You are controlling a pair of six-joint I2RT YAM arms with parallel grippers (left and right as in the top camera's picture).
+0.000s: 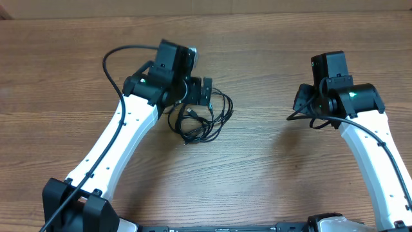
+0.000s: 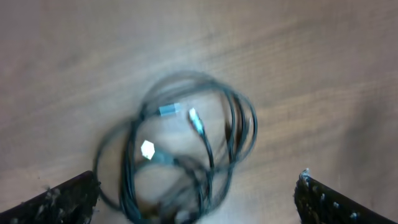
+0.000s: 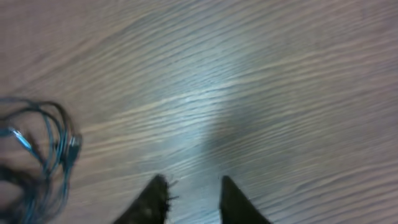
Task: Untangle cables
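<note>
We see a brown wood-grain surface [image 1: 277, 187] filling every view. The cables [image 1: 203, 121] lie on it in one loose black coil near the overhead centre, at 6 o'clock from our left hand [image 2: 198, 186], whose fingers are spread wide. Our right hand [image 3: 193, 183], at 3 o'clock and well apart, shows a narrow gap and holds nothing.

Blurred cables [image 3: 51, 149] run off the right-wrist view's left edge.
</note>
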